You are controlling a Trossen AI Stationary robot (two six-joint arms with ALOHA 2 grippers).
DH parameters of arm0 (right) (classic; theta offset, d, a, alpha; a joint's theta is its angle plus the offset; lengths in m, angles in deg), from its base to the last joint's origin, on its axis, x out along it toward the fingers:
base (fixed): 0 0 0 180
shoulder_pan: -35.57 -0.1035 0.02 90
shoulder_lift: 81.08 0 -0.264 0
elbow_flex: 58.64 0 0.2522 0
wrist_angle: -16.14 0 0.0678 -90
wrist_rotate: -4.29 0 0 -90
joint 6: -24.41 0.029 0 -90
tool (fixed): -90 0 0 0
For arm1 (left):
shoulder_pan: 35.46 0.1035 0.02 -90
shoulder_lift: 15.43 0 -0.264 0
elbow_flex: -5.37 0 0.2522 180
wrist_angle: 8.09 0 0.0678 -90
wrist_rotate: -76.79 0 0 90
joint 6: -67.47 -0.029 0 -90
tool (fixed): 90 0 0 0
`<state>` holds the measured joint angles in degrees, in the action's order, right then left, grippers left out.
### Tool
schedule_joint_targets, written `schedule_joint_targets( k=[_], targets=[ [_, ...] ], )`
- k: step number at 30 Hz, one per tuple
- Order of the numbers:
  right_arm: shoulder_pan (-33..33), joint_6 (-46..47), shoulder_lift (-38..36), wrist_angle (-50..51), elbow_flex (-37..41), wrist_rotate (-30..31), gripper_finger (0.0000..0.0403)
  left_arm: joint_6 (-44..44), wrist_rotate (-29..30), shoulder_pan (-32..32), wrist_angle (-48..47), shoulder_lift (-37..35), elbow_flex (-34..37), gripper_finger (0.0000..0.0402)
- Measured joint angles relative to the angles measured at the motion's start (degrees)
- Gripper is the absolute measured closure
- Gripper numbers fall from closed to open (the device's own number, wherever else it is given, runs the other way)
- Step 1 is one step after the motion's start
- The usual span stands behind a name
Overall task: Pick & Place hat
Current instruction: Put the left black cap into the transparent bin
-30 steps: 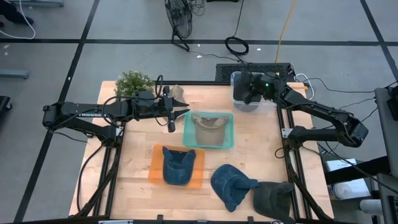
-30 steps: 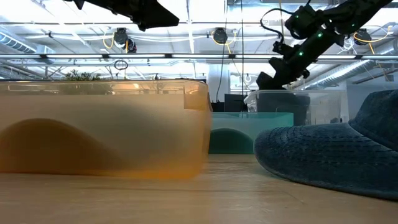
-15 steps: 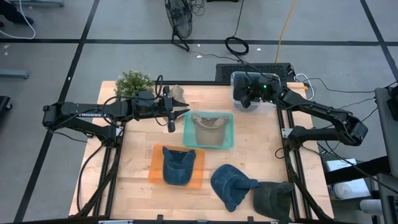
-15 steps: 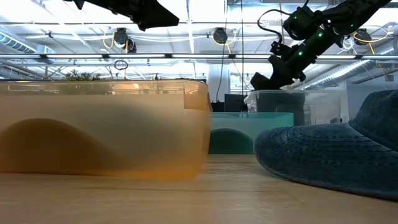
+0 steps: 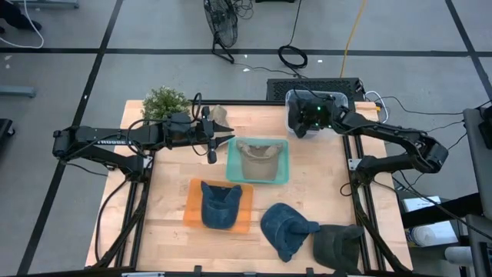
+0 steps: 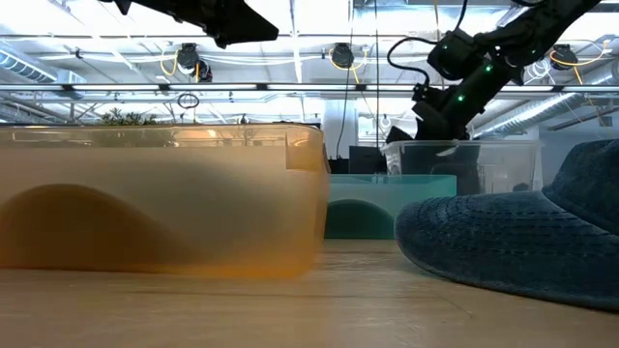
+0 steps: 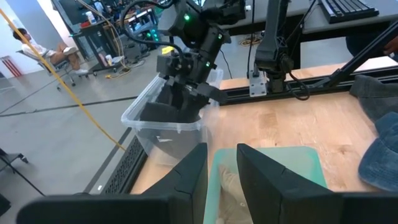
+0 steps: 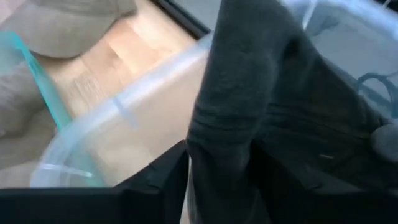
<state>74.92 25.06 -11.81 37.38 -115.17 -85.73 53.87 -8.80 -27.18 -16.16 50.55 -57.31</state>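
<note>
I count six hats (image 5: 221, 206); three bins (image 5: 278, 178); one plant (image 5: 164, 101); my two arms (image 5: 108, 141); one table (image 5: 171, 231).

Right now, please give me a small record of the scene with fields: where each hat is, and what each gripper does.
clear bin: far right corner of table, holds a dark hat
teal tray: table middle, holds a beige hat
orange tray: holds a blue hat
loose hats: a blue denim hat and a dark grey hat on the near right of the table, a beige hat at the far left
right gripper: over the clear bin, the dark hat's cloth between its jaws
left gripper: waits near the teal tray
plant: far left corner
</note>
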Motion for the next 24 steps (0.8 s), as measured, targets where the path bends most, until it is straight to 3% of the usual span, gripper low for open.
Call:
schedule_joint_targets(
  k=[13, 18, 24],
  targets=[
    [0.00, -1.36, -9.51, -4.91, 0.01, 6.15, 0.0203, -0.01, 0.09, 0.00, -1.36, 0.00, 0.00, 0.0305],
    [0.03, 0.45, -10.15, 5.51, 0.01, 12.04, 0.0225, 0.24, 0.11, 0.00, -1.37, 0.00, 0.00, 0.0305],
    [0.09, 0.37, -6.56, 9.57, 0.05, 11.81, 0.0268, 0.21, 0.13, 0.00, -0.44, 0.00, 0.00, 0.0305]
  ],
)
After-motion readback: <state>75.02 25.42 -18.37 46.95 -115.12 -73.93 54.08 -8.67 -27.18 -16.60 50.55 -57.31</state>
